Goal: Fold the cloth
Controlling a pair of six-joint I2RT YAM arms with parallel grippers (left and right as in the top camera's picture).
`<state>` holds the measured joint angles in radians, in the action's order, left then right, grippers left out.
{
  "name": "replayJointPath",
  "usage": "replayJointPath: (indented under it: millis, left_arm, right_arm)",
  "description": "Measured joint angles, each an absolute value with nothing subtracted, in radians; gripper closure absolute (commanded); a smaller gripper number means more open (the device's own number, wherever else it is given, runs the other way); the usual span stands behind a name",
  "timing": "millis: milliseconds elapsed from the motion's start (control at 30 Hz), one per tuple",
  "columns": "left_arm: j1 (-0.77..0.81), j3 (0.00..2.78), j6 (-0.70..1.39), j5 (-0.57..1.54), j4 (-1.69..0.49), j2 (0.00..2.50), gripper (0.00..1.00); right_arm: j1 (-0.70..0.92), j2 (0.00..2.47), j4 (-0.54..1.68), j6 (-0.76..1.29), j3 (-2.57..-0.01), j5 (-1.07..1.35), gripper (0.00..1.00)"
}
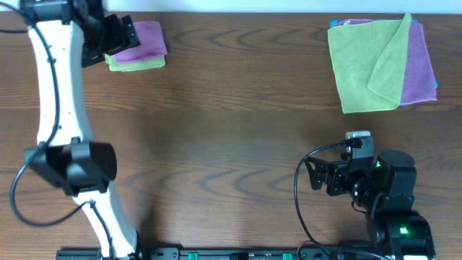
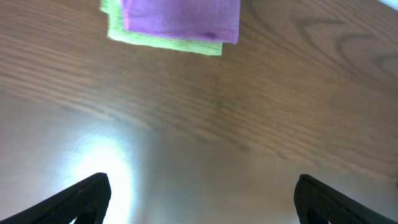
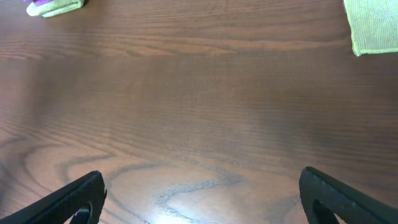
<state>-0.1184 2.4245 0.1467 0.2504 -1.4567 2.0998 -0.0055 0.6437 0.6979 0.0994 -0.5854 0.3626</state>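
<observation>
A small folded stack, a purple cloth [image 1: 141, 40] on top of a green cloth [image 1: 137, 64], lies at the table's far left. In the left wrist view the purple cloth [image 2: 181, 18] lies over the green one [image 2: 163, 41] at the top. My left gripper [image 1: 120, 36] hovers at the stack's left edge; it is open and empty [image 2: 199, 200]. A loose green cloth [image 1: 364, 65] with one corner turned over lies at the far right on a purple cloth [image 1: 422, 72]. My right gripper [image 1: 315, 177] is open and empty [image 3: 202, 199] over bare wood near the front right.
A blue cloth edge [image 1: 345, 22] shows under the far-right pile. The right wrist view shows the loose green cloth's corner [image 3: 373, 25] at top right and the folded stack [image 3: 53, 6] at top left. The table is dark wood [image 1: 231, 130].
</observation>
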Motion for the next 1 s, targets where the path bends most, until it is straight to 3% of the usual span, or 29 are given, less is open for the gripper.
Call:
replayJointPath:
  millis: [333, 567, 1000]
  left_arm:
    - [-0.080, 2.380, 0.099, 0.201, -1.455, 2.041, 0.04]
    - [0.000, 2.125, 0.097, 0.191, -1.300, 1.913, 0.05]
    - [0.001, 1.574, 0.097, 0.180, -1.040, 1.480, 0.05]
  right_arm:
    - [-0.006, 0.644, 0.698, 0.099, -0.585, 0.363, 0.01]
    - [-0.006, 0.644, 0.698, 0.099, -0.585, 0.363, 0.01]
    - [-0.006, 0.644, 0.698, 0.099, -0.585, 0.363, 0.01]
